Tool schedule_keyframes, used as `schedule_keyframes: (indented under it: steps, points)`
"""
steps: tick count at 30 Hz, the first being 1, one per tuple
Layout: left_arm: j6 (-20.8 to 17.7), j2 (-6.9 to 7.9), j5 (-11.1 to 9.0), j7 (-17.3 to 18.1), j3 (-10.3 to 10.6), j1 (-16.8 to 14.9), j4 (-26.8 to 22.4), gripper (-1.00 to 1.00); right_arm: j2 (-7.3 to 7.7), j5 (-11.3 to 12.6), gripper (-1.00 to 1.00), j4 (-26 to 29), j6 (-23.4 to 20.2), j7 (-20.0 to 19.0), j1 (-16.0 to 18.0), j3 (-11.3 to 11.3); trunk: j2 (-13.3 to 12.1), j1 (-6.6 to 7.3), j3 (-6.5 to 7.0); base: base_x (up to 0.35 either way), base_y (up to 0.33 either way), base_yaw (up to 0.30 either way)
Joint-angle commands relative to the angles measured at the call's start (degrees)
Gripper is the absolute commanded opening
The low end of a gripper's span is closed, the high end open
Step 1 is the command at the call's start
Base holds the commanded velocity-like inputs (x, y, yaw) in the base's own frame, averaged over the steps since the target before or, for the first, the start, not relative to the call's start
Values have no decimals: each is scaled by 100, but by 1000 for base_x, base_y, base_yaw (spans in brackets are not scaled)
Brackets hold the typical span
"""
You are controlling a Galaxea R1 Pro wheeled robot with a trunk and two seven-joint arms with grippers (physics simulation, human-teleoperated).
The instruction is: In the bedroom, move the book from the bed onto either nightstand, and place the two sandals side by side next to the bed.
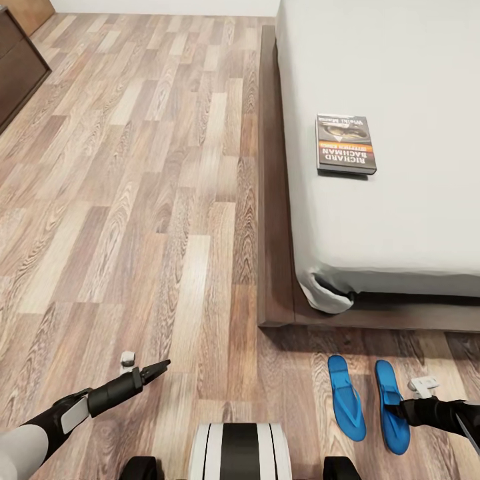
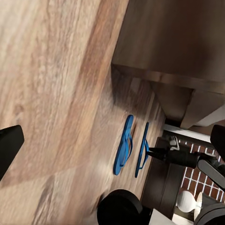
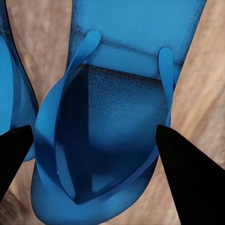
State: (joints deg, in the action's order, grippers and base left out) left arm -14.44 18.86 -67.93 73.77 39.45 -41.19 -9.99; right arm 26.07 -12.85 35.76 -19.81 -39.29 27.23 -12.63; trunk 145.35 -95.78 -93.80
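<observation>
Beside the bed (image 1: 277,200), right gripper (image 3: 98,140) spread over 1 sandal (image 3: 117,122)

A dark paperback book (image 1: 346,144) lies flat on the light-grey bed (image 1: 400,220), near its left edge. The bed's dark wooden frame (image 1: 275,220) runs along the plank floor (image 1: 133,200). Past the foot of the bed, two blue sandals (image 1: 368,405) lie side by side on the floor, close together but apart. The right hand (image 1: 405,408) sits low over the right-side sandal. The left hand (image 1: 159,368) hovers above bare floor, well away from the sandals. A dark cabinet (image 1: 19,73) stands at the far left.
</observation>
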Motion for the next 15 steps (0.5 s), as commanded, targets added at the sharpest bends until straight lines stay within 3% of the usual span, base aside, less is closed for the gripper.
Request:
schedule_keyframes:
  steps: [1, 4, 8, 12, 15]
  points:
    - [-60, 4, -55, 15, 45, -3, -3, 100, -5, -42, -100, 9, -27, -42, 2, -28, 1, 1, -3, 0, 0, 0]
    - [-59, -1, -55, 15, 45, -3, -3, 100, -7, -42, -100, 7, 99, -31, 2, -28, 1, 1, -3, 0, 0, 0]
    - [-59, -5, -54, 15, 45, -3, -3, 100, -14, -42, -100, -45, 702, -27, 2, -29, 1, 1, -3, 0, 0, 0]
    - [-59, -5, -55, 4, 45, -3, -3, 100, -33, -42, -100, -59, 831, -20, 2, -29, 1, 1, -3, 0, 0, 0]
    - [-59, -10, -54, -1, 48, -3, -3, 100, -110, -48, -100, -60, 844, 223, 2, -29, 1, 1, -3, 0, 0, 0]
